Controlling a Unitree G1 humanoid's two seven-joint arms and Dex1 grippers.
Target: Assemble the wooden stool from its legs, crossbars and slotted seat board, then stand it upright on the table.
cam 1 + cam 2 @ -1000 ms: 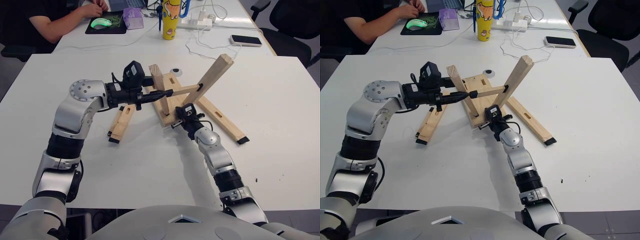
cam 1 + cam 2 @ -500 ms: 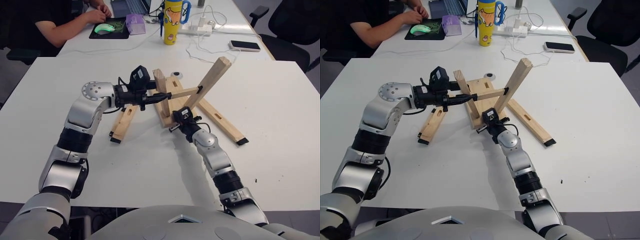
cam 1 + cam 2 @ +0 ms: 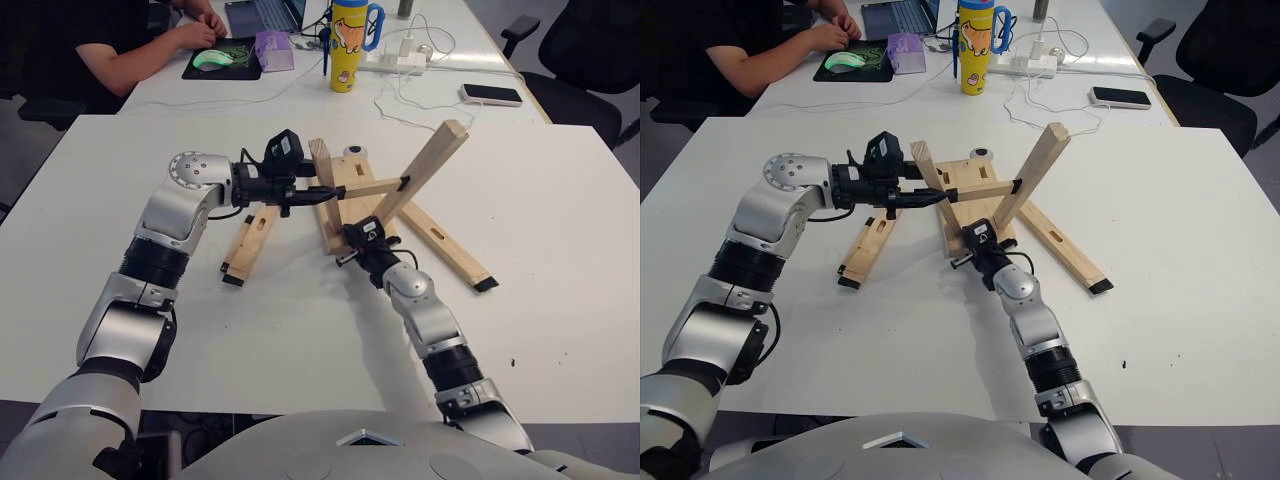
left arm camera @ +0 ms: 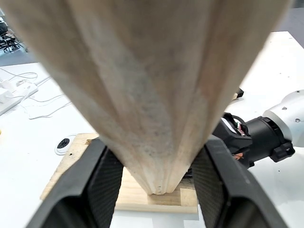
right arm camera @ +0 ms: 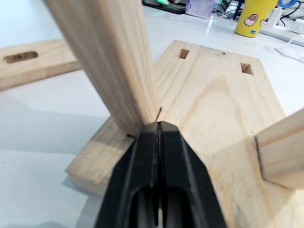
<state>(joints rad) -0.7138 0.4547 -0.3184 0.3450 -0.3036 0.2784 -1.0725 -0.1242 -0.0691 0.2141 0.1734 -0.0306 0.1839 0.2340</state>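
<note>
Both end effectors are on the half-built stool. The left end effector (image 3: 310, 190) is clamped on the short leg (image 3: 319, 160), close to where the crossbar (image 3: 372, 185) meets it. The right end effector (image 5: 158, 127) is pinched shut on nothing, its tip pressed at the foot of the short leg where it enters the seat board (image 5: 213, 104). The board lies flat, slots up, near the middle of the tabletop (image 3: 560, 220). Both fitted legs lean rather than stand square, and the crossbar bridges them. A spare leg (image 3: 248, 238) lies flat to the board's left and a second spare (image 3: 445, 240) to its right.

The likeliest trouble is the crossbar end slipping out if the left arm pulls the short leg away from the tall one. The tall leg also looks loosely seated and could tip or jam crooked if pushed sideways. Only a closed fingertip holds the board, so it may skid.

The tabletop is smooth, white and probably slippery. Beyond it, a second desk carries a yellow mug (image 3: 347, 30), a phone (image 3: 490, 93) and cables, with a black chair (image 3: 590, 50) to the right.
</note>
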